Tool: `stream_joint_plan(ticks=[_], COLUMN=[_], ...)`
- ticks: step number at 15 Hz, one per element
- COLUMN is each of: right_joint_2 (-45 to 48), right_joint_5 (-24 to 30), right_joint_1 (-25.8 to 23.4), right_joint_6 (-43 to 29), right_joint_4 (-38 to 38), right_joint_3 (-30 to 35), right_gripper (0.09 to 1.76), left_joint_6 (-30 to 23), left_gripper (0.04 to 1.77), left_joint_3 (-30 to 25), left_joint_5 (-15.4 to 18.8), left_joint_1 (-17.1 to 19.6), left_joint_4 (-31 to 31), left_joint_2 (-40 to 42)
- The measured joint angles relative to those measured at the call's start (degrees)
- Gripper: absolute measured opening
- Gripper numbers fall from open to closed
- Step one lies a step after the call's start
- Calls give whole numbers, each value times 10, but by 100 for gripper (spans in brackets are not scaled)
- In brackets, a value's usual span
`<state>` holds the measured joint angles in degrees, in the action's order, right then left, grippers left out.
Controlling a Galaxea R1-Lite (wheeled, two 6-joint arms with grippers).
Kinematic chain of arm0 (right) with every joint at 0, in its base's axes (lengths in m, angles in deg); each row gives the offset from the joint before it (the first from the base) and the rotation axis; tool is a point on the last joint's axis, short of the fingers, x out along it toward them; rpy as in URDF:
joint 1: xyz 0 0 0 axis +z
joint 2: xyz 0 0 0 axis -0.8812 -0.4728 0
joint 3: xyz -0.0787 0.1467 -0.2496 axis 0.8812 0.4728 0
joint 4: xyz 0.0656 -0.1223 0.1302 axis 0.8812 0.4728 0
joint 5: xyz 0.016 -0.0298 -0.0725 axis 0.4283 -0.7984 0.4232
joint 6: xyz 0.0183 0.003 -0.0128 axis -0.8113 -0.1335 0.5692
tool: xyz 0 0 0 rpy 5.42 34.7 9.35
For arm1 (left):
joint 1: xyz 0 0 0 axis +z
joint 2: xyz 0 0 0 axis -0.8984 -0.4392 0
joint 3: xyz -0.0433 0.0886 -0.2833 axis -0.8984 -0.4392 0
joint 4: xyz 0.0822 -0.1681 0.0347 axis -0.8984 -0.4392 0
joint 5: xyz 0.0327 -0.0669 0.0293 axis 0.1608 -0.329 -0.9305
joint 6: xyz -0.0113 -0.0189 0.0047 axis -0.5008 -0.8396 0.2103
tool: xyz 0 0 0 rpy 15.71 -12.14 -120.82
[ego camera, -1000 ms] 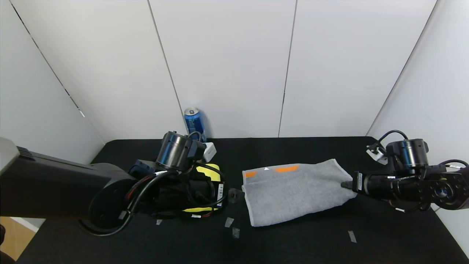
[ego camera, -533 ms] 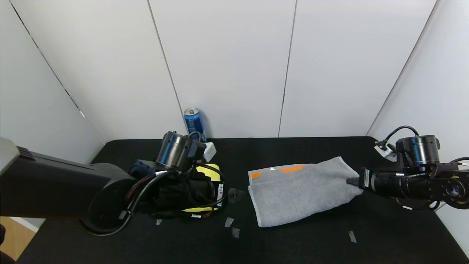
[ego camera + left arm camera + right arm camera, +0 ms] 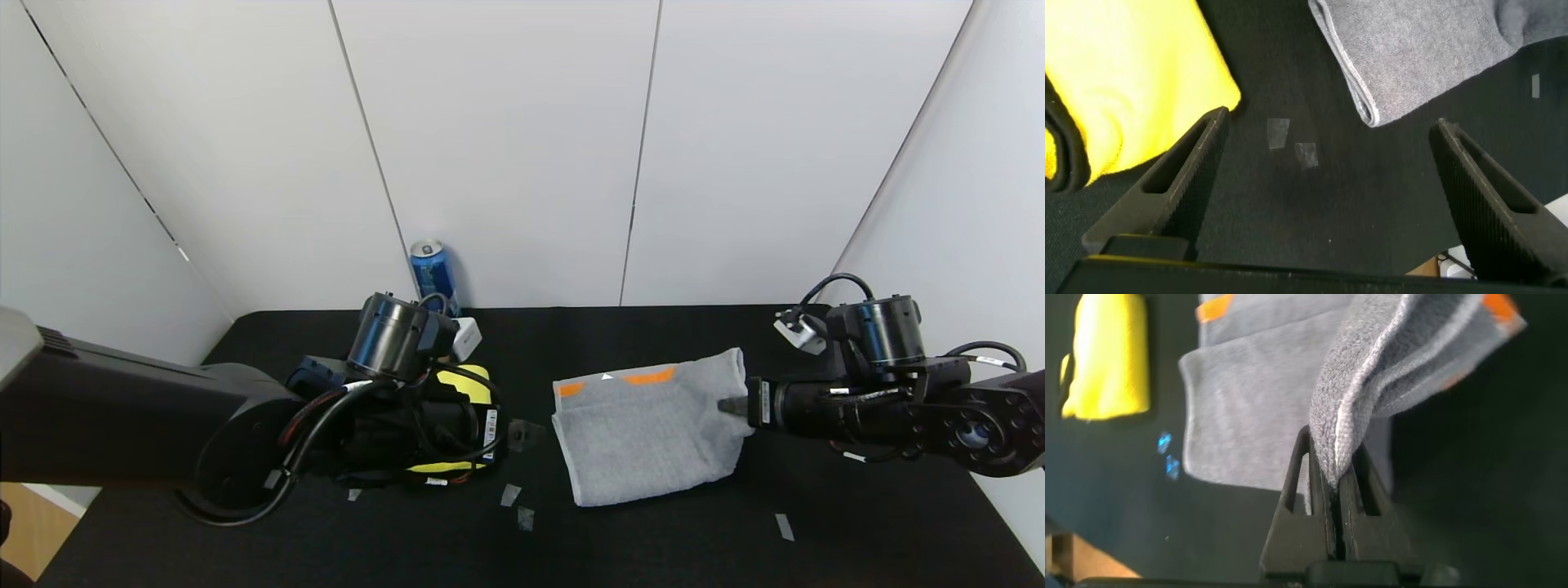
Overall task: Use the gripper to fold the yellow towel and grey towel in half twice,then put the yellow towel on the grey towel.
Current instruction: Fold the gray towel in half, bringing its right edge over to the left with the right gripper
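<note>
The towel (image 3: pixel 645 433) on the right is light grey with orange marks along its far edge; the other towel (image 3: pixel 1135 82) is bright yellow; the tabletop (image 3: pixel 653 531) is black; the can (image 3: pixel 433 273) is blue.

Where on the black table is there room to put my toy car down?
Bare table runs along the near edge, past the tape bits, and behind the grey towel. It's crowded around the yellow towel under the left gripper.

yellow towel (image 3: pixel 464 384) mostly hidden behind left arm, left pincer (image 3: pixel 1327 175) fingertips in view
</note>
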<state>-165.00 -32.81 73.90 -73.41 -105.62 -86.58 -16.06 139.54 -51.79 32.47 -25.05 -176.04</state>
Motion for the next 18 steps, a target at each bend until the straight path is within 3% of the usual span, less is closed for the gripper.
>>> stream_joint_plan(ticks=[8,12,18], right_joint_2=[-19,-47,-96], right_joint_5=[-3,-32,-34], right_joint_1=[92,116,141], right_joint_6=[-2,-1,-2], right_joint_4=[0,-1,4], right_joint_3=[-24,-40,-96], right_gripper=[16,16,16], left_joint_6=[0,1,3], left_gripper=[172,172,172], left_joint_3=[-3,-4,-9], left_joint_5=[0,0,0], left_joint_1=[0,0,0], left_joint_4=[0,-1,-1], left_joint_2=[3,3,4])
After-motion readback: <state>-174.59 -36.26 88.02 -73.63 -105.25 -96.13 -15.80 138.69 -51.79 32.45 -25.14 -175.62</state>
